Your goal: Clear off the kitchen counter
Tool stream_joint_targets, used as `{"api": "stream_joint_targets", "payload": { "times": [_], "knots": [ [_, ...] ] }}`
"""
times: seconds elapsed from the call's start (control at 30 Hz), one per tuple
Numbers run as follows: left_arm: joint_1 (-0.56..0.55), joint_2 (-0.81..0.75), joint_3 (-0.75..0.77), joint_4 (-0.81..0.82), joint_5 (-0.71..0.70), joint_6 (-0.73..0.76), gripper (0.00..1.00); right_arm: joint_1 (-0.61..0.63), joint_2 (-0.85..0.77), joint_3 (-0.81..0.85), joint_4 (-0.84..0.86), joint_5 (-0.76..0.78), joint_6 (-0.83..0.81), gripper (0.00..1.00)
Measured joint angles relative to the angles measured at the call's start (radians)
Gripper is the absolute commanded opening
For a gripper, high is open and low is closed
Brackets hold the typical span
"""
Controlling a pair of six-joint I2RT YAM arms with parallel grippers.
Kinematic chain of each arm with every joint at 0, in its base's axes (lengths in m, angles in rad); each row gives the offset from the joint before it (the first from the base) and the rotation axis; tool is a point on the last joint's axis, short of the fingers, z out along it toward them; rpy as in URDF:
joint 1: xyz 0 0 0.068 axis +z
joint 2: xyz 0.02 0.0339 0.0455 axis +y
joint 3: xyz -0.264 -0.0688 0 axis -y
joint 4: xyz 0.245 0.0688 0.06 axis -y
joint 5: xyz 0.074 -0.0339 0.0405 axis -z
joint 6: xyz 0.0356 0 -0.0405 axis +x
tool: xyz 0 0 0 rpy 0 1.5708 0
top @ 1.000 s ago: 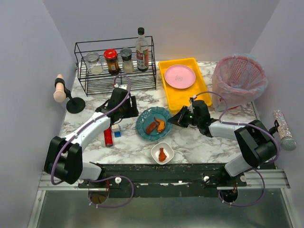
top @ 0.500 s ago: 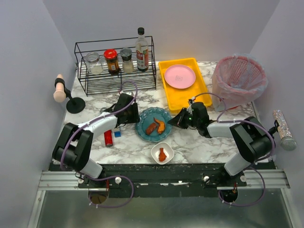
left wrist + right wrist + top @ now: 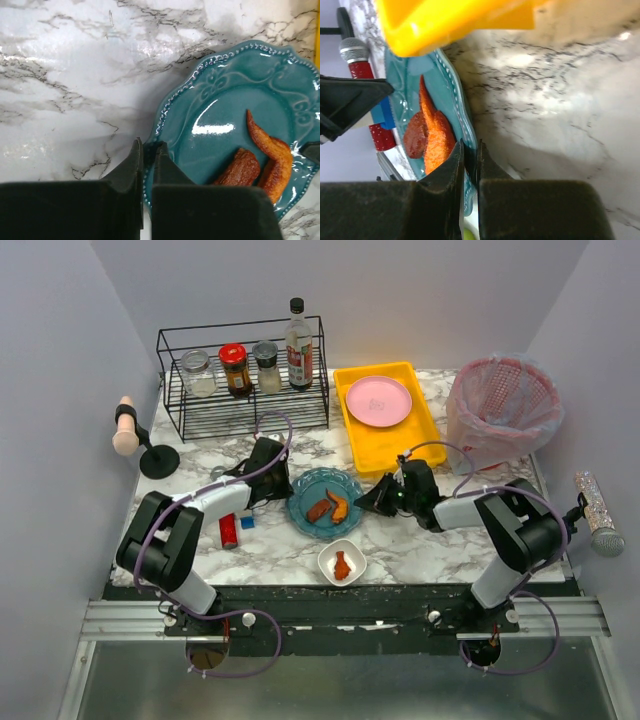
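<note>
A teal plate (image 3: 312, 490) with two browned pieces of food (image 3: 328, 507) lies mid kitchen counter (image 3: 420, 540). My left gripper (image 3: 287, 494) is shut beside the plate's left rim; in the left wrist view its jaws (image 3: 148, 150) are closed at the beaded edge of the plate (image 3: 225, 100), with the food (image 3: 270, 160) to the right. My right gripper (image 3: 366, 502) is shut on the opposite rim; the right wrist view shows its jaws (image 3: 470, 152) clamped over the plate's edge (image 3: 452, 85) beside the food (image 3: 432, 135).
A small white bowl (image 3: 342, 563) with food sits near the front edge. A red stick (image 3: 229, 530) and blue cube (image 3: 246, 522) lie left of the plate. Behind are a wire rack (image 3: 240, 410) with jars, a yellow tray (image 3: 395, 445) holding a pink plate (image 3: 378, 400), and a pink-lined bin (image 3: 500, 410).
My left arm swung in to the plate's left rim and its jaws closed beside it. The right gripper stayed clamped on the right rim, moving down a little.
</note>
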Motion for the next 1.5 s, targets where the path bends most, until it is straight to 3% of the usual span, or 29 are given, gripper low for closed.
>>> {"api": "stream_joint_targets", "payload": {
  "times": [0.27, 0.6, 0.97, 1.5],
  "knots": [
    [0.001, 0.01, 0.003, 0.034, -0.004, -0.016, 0.0, -0.011, 0.033, -0.013, 0.031, 0.003, 0.011, 0.01],
    [0.008, 0.054, 0.024, 0.08, -0.018, -0.014, 0.0, -0.021, 0.08, -0.014, 0.125, -0.004, 0.013, 0.29],
    [0.006, 0.09, 0.031, 0.168, -0.067, -0.021, 0.0, -0.018, 0.107, -0.025, 0.207, -0.016, -0.005, 0.42],
    [-0.015, 0.192, 0.08, 0.273, -0.11, -0.041, 0.0, 0.0, 0.108, -0.039, 0.248, -0.018, -0.007, 0.45]
  ]
}}
